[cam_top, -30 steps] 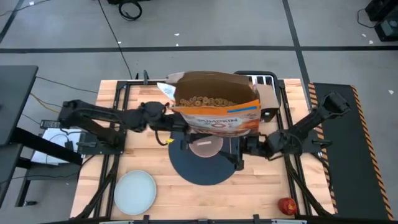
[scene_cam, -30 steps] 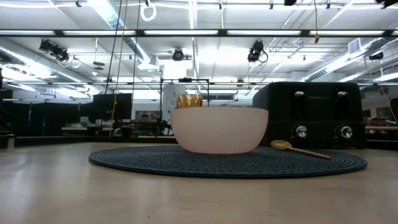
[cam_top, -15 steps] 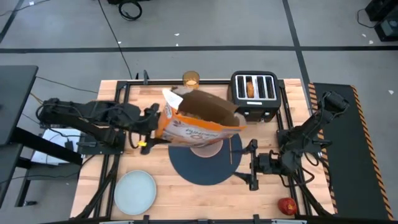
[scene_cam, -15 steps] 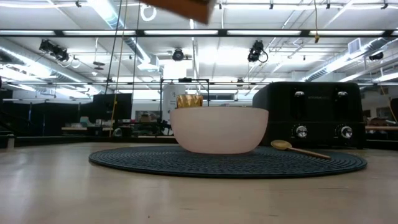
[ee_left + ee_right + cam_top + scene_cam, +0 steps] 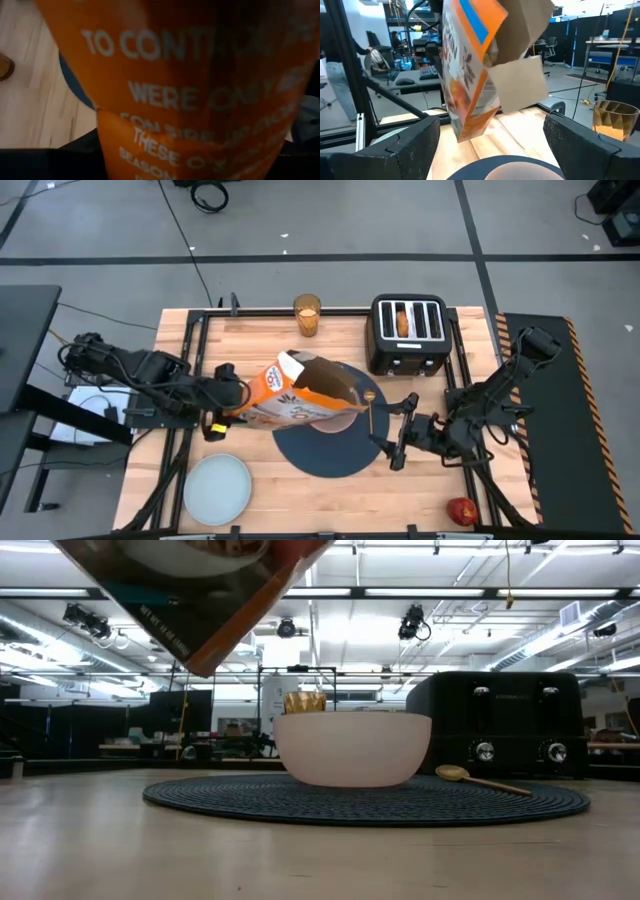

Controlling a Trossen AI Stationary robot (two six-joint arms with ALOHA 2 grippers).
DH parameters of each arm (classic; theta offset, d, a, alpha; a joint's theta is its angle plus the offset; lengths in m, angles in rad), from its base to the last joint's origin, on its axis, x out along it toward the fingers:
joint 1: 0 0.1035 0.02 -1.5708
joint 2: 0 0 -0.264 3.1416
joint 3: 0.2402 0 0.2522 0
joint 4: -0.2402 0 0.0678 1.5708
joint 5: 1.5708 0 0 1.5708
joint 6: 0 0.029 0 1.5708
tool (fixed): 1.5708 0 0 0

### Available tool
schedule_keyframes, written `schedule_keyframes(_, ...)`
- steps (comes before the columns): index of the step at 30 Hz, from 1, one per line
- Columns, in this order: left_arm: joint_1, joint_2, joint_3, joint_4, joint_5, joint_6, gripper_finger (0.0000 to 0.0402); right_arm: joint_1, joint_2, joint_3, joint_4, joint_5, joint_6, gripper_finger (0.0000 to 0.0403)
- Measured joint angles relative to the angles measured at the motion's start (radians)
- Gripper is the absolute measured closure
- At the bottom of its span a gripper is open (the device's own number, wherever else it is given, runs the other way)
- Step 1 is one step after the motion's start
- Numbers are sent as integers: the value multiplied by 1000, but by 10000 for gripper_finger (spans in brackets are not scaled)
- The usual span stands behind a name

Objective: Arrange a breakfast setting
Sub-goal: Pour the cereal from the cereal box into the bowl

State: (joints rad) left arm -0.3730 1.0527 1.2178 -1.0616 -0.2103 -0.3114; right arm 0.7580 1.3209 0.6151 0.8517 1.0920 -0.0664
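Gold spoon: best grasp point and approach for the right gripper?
Grip the gold spoon mid-handle, coming straight down. It lies flat on the mat beside the bowl, handle thin and straight, bowl end too shallow. The open right gripper is nearest.

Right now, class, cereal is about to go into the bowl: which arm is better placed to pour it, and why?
The left. Its gripper already holds the cereal box, tipped open-end toward the bowl. The right gripper hangs open and empty beside the mat.
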Motion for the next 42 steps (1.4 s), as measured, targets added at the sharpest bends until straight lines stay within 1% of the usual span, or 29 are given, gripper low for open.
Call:
schedule_keyframes(4,22,7,1,-110,-2,-12,123,-11,0,0,0,-11,21,44)
schedule_keyframes(8,30,19,1,-171,-17,-23,123,-22,1,0,0,-17,41,44)
schedule_keyframes(14,44,94,1,-270,-5,4,123,-58,1,0,-5,-19,57,45)
schedule_keyframes(17,63,125,0,-264,-19,34,123,-108,2,0,-76,-39,93,48)
schedule_keyframes(20,84,156,1,-271,-15,62,123,-162,2,0,-166,-98,145,56)
schedule_keyframes(22,99,171,1,-284,-10,84,123,-190,2,0,-189,-156,148,62)
schedule_keyframes(26,138,198,-1,-306,5,92,123,-246,8,0,-189,-342,121,81)
schedule_keyframes(32,172,216,0,-293,19,113,123,-338,104,13,-162,-431,115,100)
schedule_keyframes(34,176,220,0,-294,19,113,123,-369,141,40,-153,-438,103,106)
schedule_keyframes(36,176,220,0,-298,18,113,123,-398,170,71,-150,-486,92,115)
schedule_keyframes(39,176,221,3,-298,22,107,123,-431,214,120,-160,-572,91,140)
schedule_keyframes(42,176,221,32,-330,28,90,123,-450,240,152,-172,-596,89,181)
